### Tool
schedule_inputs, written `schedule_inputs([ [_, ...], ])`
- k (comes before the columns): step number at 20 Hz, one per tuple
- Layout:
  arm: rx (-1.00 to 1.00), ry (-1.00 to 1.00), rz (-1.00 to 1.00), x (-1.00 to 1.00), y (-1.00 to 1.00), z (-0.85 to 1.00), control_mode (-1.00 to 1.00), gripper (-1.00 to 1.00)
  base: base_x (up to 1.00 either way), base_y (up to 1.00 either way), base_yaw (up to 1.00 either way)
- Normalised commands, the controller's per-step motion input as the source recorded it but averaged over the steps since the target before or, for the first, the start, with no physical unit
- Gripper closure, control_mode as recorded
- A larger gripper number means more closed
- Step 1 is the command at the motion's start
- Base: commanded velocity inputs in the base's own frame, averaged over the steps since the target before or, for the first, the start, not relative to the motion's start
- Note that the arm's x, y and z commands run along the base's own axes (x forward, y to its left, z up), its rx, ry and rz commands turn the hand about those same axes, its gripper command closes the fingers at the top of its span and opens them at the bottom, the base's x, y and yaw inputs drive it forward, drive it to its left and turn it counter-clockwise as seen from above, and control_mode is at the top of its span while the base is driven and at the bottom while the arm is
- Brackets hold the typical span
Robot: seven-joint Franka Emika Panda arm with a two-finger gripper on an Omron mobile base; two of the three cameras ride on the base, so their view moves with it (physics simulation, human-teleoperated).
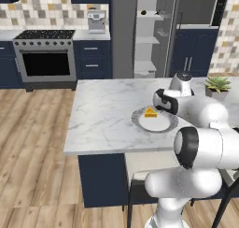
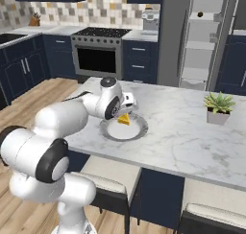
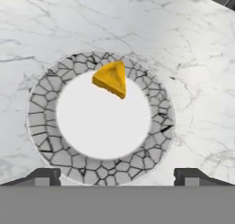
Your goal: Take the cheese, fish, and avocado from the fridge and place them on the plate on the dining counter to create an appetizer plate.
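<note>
With the cheese (image 3: 111,78) lying on the plate (image 3: 43,126) at its rim, the end effector (image 3: 117,176), jaws apart and empty, should lift straight up, avoiding nudging the wedge, then head for the fridge (image 1: 149,33).

My arm (image 1: 205,143) is glossy white all over, built of fat rounded segments like swollen tubes. Each joint ends in a pale cap ringed by a dark, near-black band; one big round cap faces the left base camera, another sits at my elbow (image 2: 50,166) in the right base view. My wrist narrows to a white cylinder topped with a dark grey disc (image 1: 183,75). My fingertips (image 3: 43,177) are small, blocky and dark grey, each with a lighter grey square patch.
</note>
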Motion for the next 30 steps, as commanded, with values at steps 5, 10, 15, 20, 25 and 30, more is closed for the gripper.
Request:
schedule_inputs([
  [5,0.00,-0.35,-0.15,-1.00,0.08,1.00,-1.00,-1.00,0.00,0.00,0.00],
  [10,0.01,-0.16,-0.21,-0.95,0.08,1.00,-1.00,-1.00,0.00,0.00,0.00],
  [15,0.15,-0.11,-0.14,-0.86,0.01,1.00,-1.00,-1.00,0.00,0.00,0.00],
  [20,0.22,-0.01,-0.02,-0.83,0.09,0.80,-1.00,-1.00,0.00,0.00,0.00],
  [25,0.14,0.09,0.08,-0.36,0.56,0.18,-1.00,-1.00,0.00,0.00,0.00],
  [30,0.01,0.09,0.08,-0.07,0.67,-0.01,-1.00,-1.00,0.00,0.00,0.00],
])
